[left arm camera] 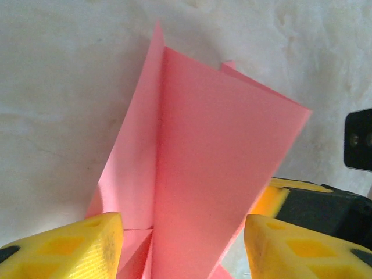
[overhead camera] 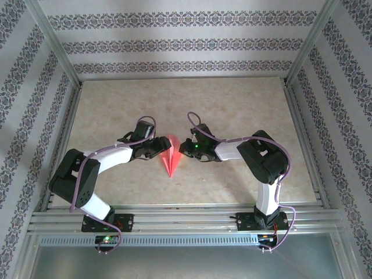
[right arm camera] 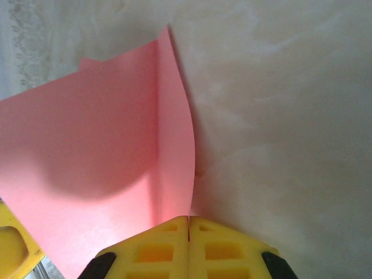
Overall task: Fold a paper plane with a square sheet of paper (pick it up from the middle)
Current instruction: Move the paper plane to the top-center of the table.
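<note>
No text, label, brand, number or sign can be read anywhere.

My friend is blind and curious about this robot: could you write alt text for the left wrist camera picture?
A folded pink plane stands between the spread yellow fingers of the left end effector, above a pale mottled table. At right, the yellow-and-black right end effector sits at the paper's edge.

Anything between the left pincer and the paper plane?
Nothing visible. The left pincer stands open astride the paper plane. The right pincer, shut on a raised flap, sits to one side, not between them.
</note>
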`<state>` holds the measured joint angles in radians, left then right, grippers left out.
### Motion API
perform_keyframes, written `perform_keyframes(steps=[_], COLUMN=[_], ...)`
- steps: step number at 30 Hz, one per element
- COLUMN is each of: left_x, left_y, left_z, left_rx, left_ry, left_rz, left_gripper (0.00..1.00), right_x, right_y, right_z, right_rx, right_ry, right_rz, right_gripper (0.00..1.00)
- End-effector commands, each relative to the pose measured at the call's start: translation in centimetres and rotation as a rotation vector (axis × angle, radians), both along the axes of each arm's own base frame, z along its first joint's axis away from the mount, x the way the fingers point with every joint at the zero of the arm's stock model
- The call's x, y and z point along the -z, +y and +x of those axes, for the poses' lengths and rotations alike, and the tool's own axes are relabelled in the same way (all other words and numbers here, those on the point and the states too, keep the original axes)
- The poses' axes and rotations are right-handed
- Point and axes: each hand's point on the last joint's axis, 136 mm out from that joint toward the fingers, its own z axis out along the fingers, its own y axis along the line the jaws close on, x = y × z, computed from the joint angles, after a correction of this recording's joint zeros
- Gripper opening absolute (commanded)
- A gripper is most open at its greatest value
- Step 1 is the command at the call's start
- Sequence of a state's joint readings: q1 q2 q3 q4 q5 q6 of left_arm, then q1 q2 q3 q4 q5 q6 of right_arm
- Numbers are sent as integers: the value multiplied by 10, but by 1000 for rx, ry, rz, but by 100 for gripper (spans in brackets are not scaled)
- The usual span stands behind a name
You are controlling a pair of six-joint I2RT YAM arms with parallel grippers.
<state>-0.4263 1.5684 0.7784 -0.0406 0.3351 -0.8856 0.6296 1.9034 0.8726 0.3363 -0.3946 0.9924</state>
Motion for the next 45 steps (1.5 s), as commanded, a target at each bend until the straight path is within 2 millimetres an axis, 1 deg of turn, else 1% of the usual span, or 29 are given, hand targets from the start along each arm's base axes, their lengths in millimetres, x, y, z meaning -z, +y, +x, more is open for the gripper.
perform_keyframes(steps=[1,11,13,17,20,23,25,28,30,36,40,43,45], left_x=[9,24,20,-4,-12,-9,-2,5,6,-3,-9,-14,-17], left_y=[-4,0,0,-15,-24,-29,-29,-29,-29,-33,-28,-21,-22], left_z=[0,-3,-3,-1,-11,-24,-31,-37,-39,-40,-39,-33,-29], left_rx=[-10,-21,-20,45,90,119,128,136,145,174,174,187,211], left_ry=[25,58,47,-6,-23,-12,6,26,25,-6,-33,-65,-75], left_rz=[3,29,21,-54,-77,-69,-50,-33,-21,-6,32,102,127], left_gripper=[58,59,59,59,59,58,58,60,62,63,64,66,67], right_x=[-3,-1,-2,-4,-5,-3,-2,-3,-3,-2,-1,1,1], right_y=[-4,-9,-9,-8,-7,-7,-7,-6,-5,-4,-4,-3,-3], right_z=[2,0,0,0,1,1,1,2,2,3,3,2,2], right_rx=[14,28,27,21,20,22,21,19,18,17,18,13,13], right_ry=[-6,4,4,4,4,8,11,11,13,17,21,25,26], right_rz=[10,4,4,12,13,12,11,14,15,17,16,16,15], right_gripper=[4,4,4,4,4,4,4,4,4,4,4,4,4])
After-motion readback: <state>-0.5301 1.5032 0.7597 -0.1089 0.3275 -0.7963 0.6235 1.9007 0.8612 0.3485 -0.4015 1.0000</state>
